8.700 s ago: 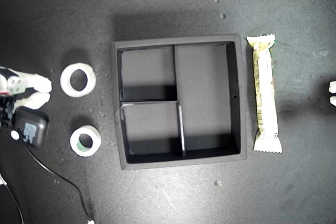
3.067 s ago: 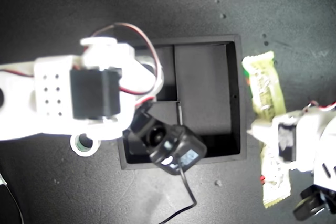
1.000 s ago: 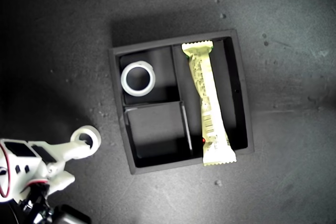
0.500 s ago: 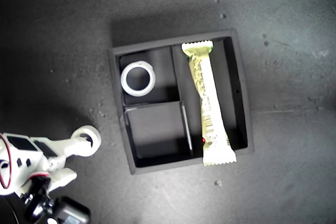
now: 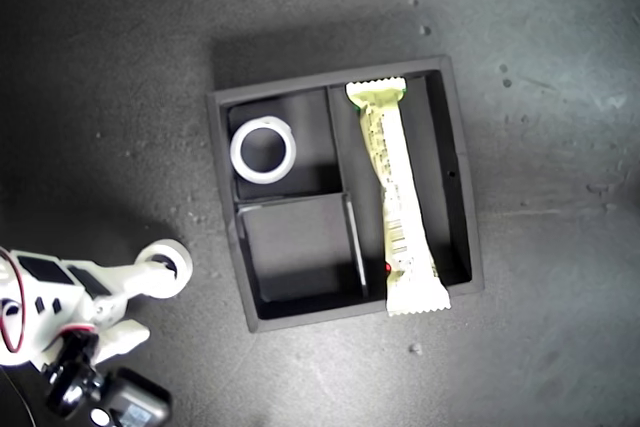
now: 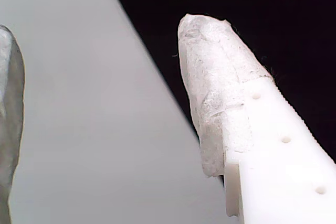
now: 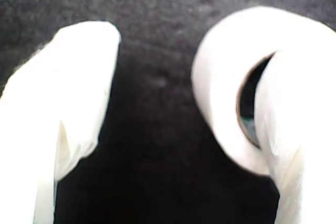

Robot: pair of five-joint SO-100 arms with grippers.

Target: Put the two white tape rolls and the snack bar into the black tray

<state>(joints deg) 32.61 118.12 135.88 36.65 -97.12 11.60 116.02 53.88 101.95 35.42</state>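
The black tray [image 5: 222, 197] sits mid-table. One white tape roll [image 5: 238, 152] lies in its small far compartment toward the exterior view's left. The snack bar [image 5: 395, 197] lies in the long compartment, its near end over the front wall. The other white tape roll [image 5: 185, 265], [image 7: 220, 77] rests on the table at the exterior view's lower left. My second gripper [image 5: 150, 302], [image 7: 178, 77] is open there, one finger at the roll's ring and the other finger [image 7: 79, 77] well apart. My first gripper [image 6: 105, 51] is open and holds nothing. It is out of the exterior view.
The table is a dark matte surface with small specks [image 5: 415, 349]. A black camera module [image 5: 125, 409] hangs off the arm at the exterior view's lower left corner. The tray's near small compartment [image 5: 300, 247] holds nothing.
Since the earliest frames one roll and the snack bar have gone from the table into the tray. Over the last second the second arm has only shifted slightly by the remaining roll.
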